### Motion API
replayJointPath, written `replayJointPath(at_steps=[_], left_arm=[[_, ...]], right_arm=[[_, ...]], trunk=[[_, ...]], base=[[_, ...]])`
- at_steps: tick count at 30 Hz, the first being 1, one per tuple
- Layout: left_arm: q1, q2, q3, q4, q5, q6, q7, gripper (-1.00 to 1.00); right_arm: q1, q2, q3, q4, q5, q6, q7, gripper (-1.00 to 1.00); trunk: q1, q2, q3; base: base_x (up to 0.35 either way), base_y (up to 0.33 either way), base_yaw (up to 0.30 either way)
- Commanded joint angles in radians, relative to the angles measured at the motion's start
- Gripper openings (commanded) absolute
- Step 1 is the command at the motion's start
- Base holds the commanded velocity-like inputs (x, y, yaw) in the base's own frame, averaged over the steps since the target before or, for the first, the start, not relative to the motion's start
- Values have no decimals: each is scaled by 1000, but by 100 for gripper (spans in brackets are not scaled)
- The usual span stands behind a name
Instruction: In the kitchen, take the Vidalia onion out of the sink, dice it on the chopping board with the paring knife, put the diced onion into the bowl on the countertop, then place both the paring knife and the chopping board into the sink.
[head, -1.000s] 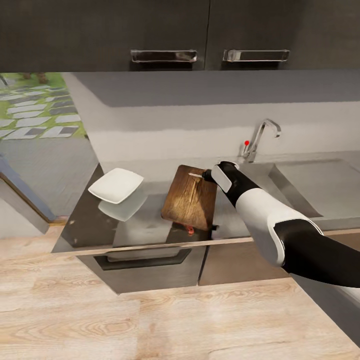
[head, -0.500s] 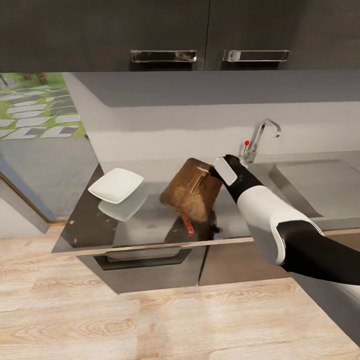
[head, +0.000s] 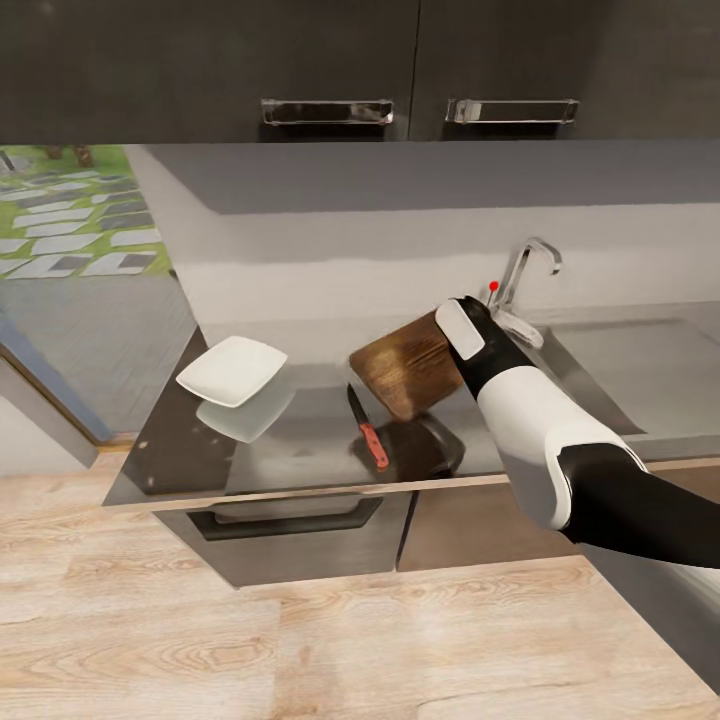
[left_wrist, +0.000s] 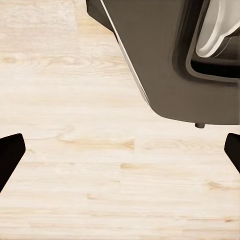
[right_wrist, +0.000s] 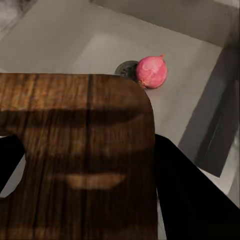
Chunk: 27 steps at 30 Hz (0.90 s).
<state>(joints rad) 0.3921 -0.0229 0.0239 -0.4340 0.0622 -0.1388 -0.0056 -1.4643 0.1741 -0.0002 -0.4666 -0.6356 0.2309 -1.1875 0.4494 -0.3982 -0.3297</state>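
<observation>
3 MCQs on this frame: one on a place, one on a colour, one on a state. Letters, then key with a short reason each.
1. Where is the Vidalia onion?
A. in the sink, by the drain
B. on the chopping board
C. in the bowl

2. What colour is the paring knife handle?
A. blue
B. red-orange
C. white

3. What state is the chopping board in?
A. flat on the countertop under the knife
B. lifted and tilted, gripped by the right gripper
C. lying in the sink

Key: 1 A, the right wrist view shows it beside the drain in the sink. 2 B, the handle shows red in the head view. 3 B, the right gripper holds its edge above the countertop, its shadow below.
</observation>
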Motion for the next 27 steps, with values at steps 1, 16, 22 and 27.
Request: replayJointPath(at_steps=[1, 16, 22, 27], left_arm=[[1, -1, 2, -2, 6, -1, -1, 100], [1, -8, 2, 0, 6, -1, -2, 100], [1, -7, 2, 0, 7, -1, -2, 100], [1, -6, 2, 0, 7, -1, -1, 100]], right_arm=[[-1, 0, -1, 0, -7, -11, -22, -100], [-1, 0, 2, 160, -202, -232, -41, -100], [-1, 0, 2, 161, -291, -227, 49, -100], [-1, 0, 2, 161, -304, -223, 70, -100]], trunk=[[1, -2, -2], [1, -2, -2], [1, -2, -2], [1, -2, -2]], base=[[0, 0, 0], [0, 0, 0], [0, 0, 0], [0, 0, 0]])
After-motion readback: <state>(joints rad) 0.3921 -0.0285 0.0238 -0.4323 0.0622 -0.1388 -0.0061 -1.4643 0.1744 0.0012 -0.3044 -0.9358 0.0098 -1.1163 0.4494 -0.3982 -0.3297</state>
